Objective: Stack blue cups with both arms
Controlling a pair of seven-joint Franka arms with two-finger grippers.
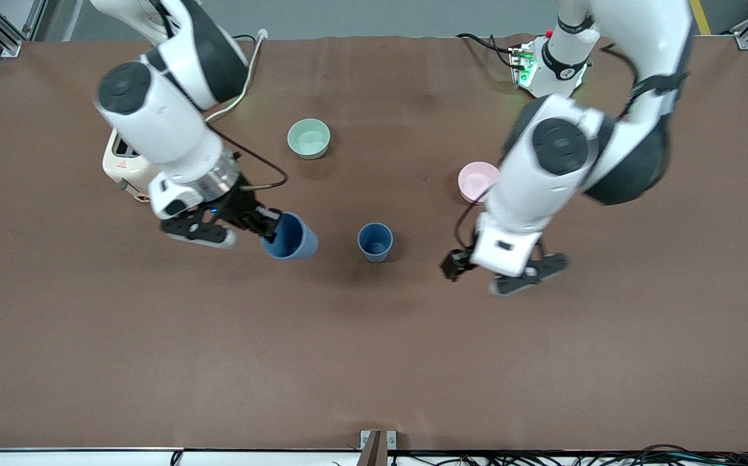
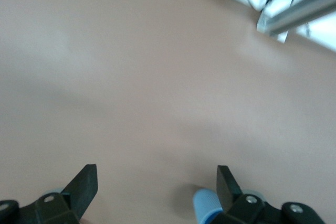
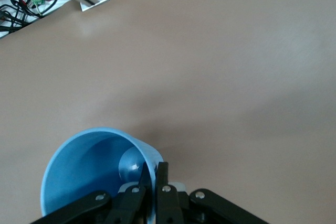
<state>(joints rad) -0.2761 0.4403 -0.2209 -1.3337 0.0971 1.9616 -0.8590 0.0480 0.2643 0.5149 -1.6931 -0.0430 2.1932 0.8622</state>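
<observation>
No legible writing; plain blue cups

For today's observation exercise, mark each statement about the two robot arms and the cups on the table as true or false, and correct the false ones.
1. The right gripper holds a blue cup by its rim. True.
2. The held cup is upright. False: it is tilted.
3. The second blue cup stands on the table, apart from both grippers. True.
4. The left gripper is shut on a cup. False: it is open and empty.
5. The pink bowl is stacked in the mint-green bowl. False: they stand apart.
</observation>
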